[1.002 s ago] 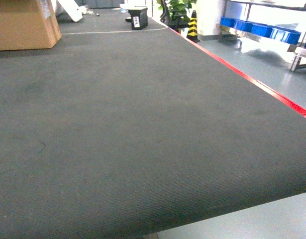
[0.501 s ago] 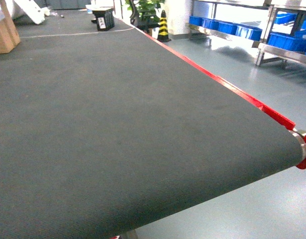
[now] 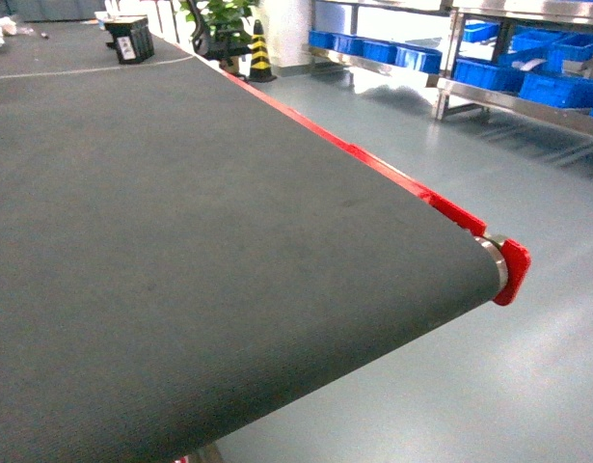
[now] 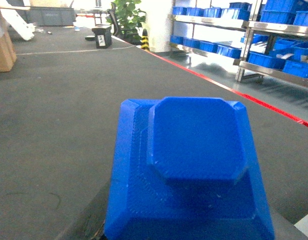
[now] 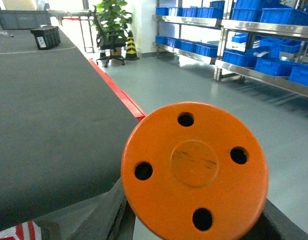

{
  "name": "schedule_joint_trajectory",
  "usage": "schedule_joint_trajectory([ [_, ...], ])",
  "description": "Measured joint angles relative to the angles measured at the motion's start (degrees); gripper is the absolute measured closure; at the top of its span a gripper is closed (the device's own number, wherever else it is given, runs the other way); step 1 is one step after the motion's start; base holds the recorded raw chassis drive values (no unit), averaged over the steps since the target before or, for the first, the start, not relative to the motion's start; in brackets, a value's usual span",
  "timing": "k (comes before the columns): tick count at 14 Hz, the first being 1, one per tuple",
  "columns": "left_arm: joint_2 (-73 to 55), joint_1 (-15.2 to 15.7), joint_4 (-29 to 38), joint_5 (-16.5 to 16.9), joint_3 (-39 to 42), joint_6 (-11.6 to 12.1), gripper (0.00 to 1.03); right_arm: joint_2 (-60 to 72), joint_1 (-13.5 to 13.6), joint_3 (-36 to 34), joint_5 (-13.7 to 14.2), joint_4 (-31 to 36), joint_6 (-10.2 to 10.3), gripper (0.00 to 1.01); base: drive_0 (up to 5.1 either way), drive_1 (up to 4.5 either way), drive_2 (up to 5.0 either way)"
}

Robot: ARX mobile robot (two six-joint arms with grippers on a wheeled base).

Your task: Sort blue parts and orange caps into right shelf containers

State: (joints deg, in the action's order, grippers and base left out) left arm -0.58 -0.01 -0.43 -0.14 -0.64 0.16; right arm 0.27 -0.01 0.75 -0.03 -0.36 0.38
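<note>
The main risk now is losing a load in transit. The blue moulded plastic part with a raised octagonal top point(image 4: 194, 165) fills the lower middle of the left wrist view, and the round orange plastic cap with four holes point(image 5: 195, 167) fills the lower middle of the right wrist view. Each sits right in front of its camera, evidently carried, so a jolt from the base or a loose hold could drop either onto the grey floor point(image 3: 527, 367).

I cannot tell how the fingers of either gripper are set, because both loads hide them. Neither arm shows in the head view, so both seem drawn in close to the robot, wrists facing forward over the dark grey belt surface point(image 3: 180, 241) near its red-trimmed right edge point(image 3: 373, 164).

The bright blue plastic crates point(image 3: 556, 89) sit on steel shelving point(image 3: 513, 101), well apart from the belt across open floor. A second risk is mixing up the two loads at the drop.
</note>
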Motion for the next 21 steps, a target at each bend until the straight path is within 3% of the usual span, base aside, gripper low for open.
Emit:
schedule_joint_trajectory([
  [21, 0.0, 0.0, 0.02, 0.07, 0.0, 0.0, 0.61, 0.0, 0.0, 0.0, 0.0, 0.0, 0.0, 0.58, -1.6, -1.62, -1.6],
])
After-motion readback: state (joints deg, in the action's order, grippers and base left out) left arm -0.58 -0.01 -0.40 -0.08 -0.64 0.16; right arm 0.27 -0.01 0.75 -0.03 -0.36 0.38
